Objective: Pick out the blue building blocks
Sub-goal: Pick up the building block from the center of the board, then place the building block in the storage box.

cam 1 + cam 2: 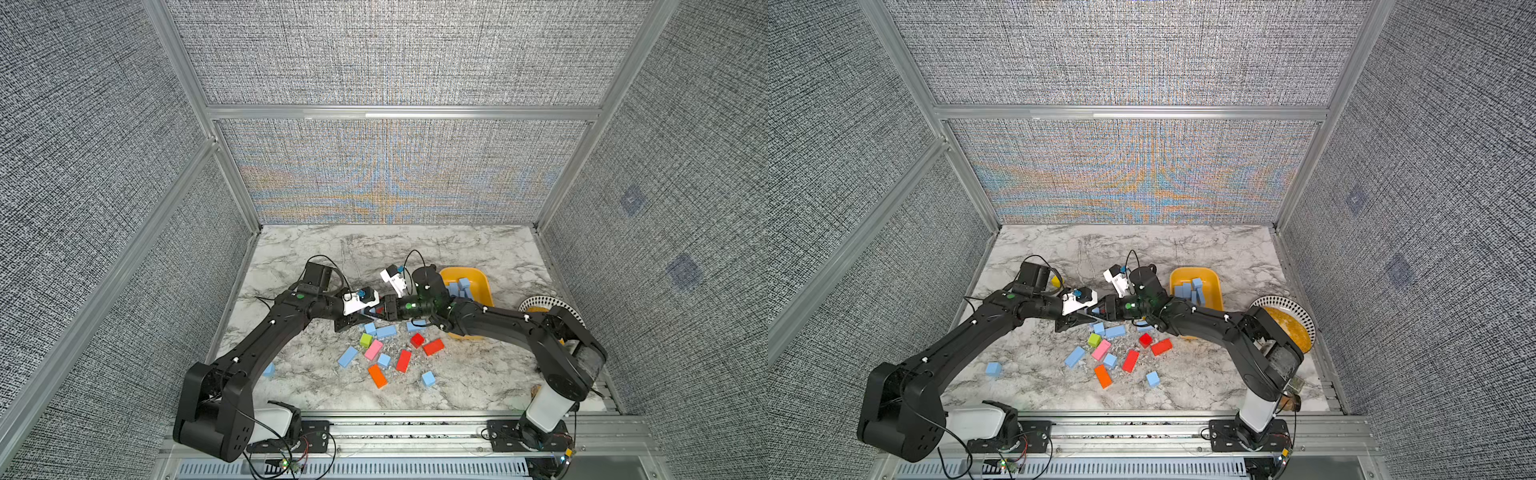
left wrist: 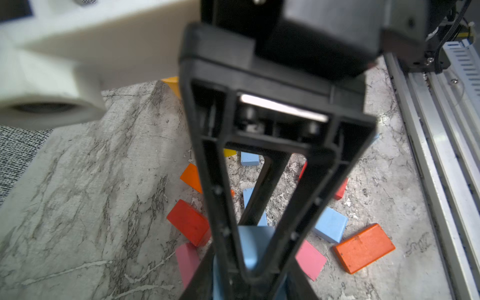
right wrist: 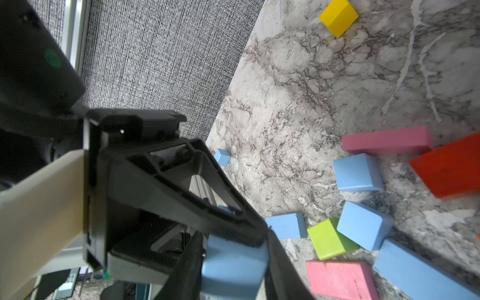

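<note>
1. The left hand (image 1: pixel 368 313) and right hand (image 1: pixel 381 311) meet tip to tip over the far edge of the pile, about mid-table (image 1: pixel 478 374).
2. Between them is one blue block (image 3: pixel 233 265), held above the table. The left hand is clenched on it. The right hand's fingers (image 3: pixel 279 259) lie against two other sides, so it appears to be grasping the block too, crosswise to the left's hold.
3. This looks like a pass from arm to arm. The yellow tray (image 1: pixel 1196 271) sits far right beside the right arm, an awkward stretch for the left.
4. The tray already holds several blue blocks (image 1: pixel 1192 291), some on end, so the sorting seems well under way.
5. Loose blue blocks (image 1: pixel 348 356) lie on the table nearer than the hands, with a stray blue cube (image 1: pixel 993 369) alone at the left. Among them are a pink block (image 1: pixel 373 350) and a green block (image 1: pixel 365 340), which should stay put.
6. In my judgement, the left hand should let go only once the right's hold is firm. A slip would drop the block back into the pile.
</note>
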Robot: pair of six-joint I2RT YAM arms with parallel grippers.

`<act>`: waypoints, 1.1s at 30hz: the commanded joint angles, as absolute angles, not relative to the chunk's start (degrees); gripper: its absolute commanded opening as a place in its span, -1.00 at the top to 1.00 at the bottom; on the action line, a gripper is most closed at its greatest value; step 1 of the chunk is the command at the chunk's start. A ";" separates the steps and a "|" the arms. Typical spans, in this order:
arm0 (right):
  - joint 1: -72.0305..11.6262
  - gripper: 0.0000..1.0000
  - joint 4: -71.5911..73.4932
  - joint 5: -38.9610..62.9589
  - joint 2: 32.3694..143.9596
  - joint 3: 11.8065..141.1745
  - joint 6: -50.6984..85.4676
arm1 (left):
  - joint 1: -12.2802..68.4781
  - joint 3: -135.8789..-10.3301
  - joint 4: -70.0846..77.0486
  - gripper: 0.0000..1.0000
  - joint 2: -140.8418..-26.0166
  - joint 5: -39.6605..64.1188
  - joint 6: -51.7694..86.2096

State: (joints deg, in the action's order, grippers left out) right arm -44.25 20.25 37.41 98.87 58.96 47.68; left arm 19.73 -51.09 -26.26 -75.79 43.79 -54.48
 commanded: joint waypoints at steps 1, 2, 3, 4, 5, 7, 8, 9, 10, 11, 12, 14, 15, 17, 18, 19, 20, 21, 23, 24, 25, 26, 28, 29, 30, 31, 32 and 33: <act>-44.18 0.65 20.44 40.60 98.60 59.66 43.28 | 19.69 -51.59 -25.96 0.44 -75.50 46.93 -52.91; -43.91 0.72 19.83 40.45 98.46 59.83 42.75 | 19.69 -51.67 -26.12 0.33 -75.42 46.85 -52.91; -43.54 0.75 18.82 40.04 98.20 60.06 41.97 | 19.67 -51.80 -26.55 0.29 -75.41 46.91 -53.07; -42.91 0.78 17.33 39.25 97.71 60.20 40.92 | 19.68 -51.98 -27.11 0.27 -75.47 47.06 -53.25; -42.24 0.80 15.91 38.51 97.15 60.29 39.99 | 19.69 -52.03 -27.47 0.24 -75.41 47.27 -53.14; -40.31 0.81 11.87 36.92 95.55 60.47 37.08 | 19.69 -52.03 -27.28 -0.07 -75.69 48.19 -51.90; -39.19 0.82 9.63 36.09 94.67 60.47 35.52 | 19.69 -51.94 -27.00 -0.17 -75.92 48.67 -51.22; -37.65 0.82 6.90 35.08 93.82 60.47 33.60 | 19.69 -51.87 -26.36 -0.26 -76.39 49.15 -50.02; -35.83 0.81 3.60 34.21 93.02 60.69 31.59 | 19.69 -51.73 -25.27 -0.32 -76.84 49.40 -48.39; -34.04 0.82 0.33 33.17 92.37 60.81 29.58 | 19.69 -51.68 -24.32 -0.36 -77.22 49.56 -46.70; -31.79 0.82 -3.29 31.59 91.67 61.08 27.14 | 19.69 -51.68 -23.31 -0.38 -77.73 49.65 -45.01; -27.14 0.81 -10.85 26.08 90.22 61.90 22.45 | 19.69 -51.72 -22.23 -0.41 -78.58 49.80 -43.13; -24.94 0.81 -15.43 21.59 89.80 62.81 19.88 | 19.69 -51.77 -21.70 -0.43 -78.91 49.66 -42.10; -21.37 0.80 -22.80 11.66 89.72 64.95 15.78 | 19.68 -51.84 -21.03 -0.44 -79.37 49.33 -40.93; -19.84 0.79 -25.56 6.78 89.91 65.91 14.09 | 19.64 -51.92 -20.94 -0.45 -79.58 49.15 -40.51; -18.55 0.78 -27.40 2.81 90.42 66.55 12.81 | 19.69 -52.02 -20.70 -0.45 -79.84 48.92 -39.92; -17.48 0.77 -28.59 0.54 91.04 66.99 11.84 | 19.68 -52.16 -20.66 -0.45 -80.10 48.82 -39.60; -16.35 0.76 -29.48 -0.92 91.91 67.46 10.82 | 19.69 -52.36 -20.74 -0.45 -80.49 48.74 -39.30; -14.82 0.73 -30.01 -3.33 93.70 68.14 9.63 | 19.69 -52.80 -20.76 -0.45 -81.18 48.71 -38.72; -14.22 0.71 -29.84 -4.40 94.76 68.52 9.22 | 19.69 -52.95 -20.66 -0.45 -81.47 48.74 -38.46; -13.76 0.69 -29.66 -5.55 95.86 69.08 8.80 | 19.69 -53.03 -20.57 -0.46 -81.80 48.46 -38.05; -13.52 0.67 -29.66 -6.55 96.80 69.73 8.55 | 19.69 -53.12 -20.37 -0.46 -82.01 48.14 -37.62; -13.19 0.64 -29.87 -9.38 98.78 71.18 8.10 | 19.69 -52.97 -19.66 -0.46 -82.34 46.90 -36.45; -13.11 0.61 -29.98 -10.77 99.79 72.02 7.87 | 19.67 -52.85 -19.51 -0.46 -82.49 46.29 -36.30; -12.94 0.57 -29.90 -11.63 100.62 72.53 7.59 | 19.68 -52.72 -19.36 -0.47 -82.54 45.85 -36.30; -12.82 0.55 -29.73 -11.97 101.32 73.05 7.32 | 19.68 -52.64 -19.26 -0.47 -82.61 45.56 -36.30; -12.64 0.53 -29.79 -12.00 102.11 73.61 7.14 | 19.62 -52.57 -19.25 -0.47 -82.66 45.42 -36.30; -12.43 0.50 -29.67 -11.95 102.84 74.11 7.03 | 19.61 -52.69 -19.34 -0.47 -82.73 45.27 -36.30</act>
State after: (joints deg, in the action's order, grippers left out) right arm -12.78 -28.69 -8.16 101.65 72.97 8.69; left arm 19.73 -52.60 -20.38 -82.54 46.24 -37.26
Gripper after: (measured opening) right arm 0.331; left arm 0.735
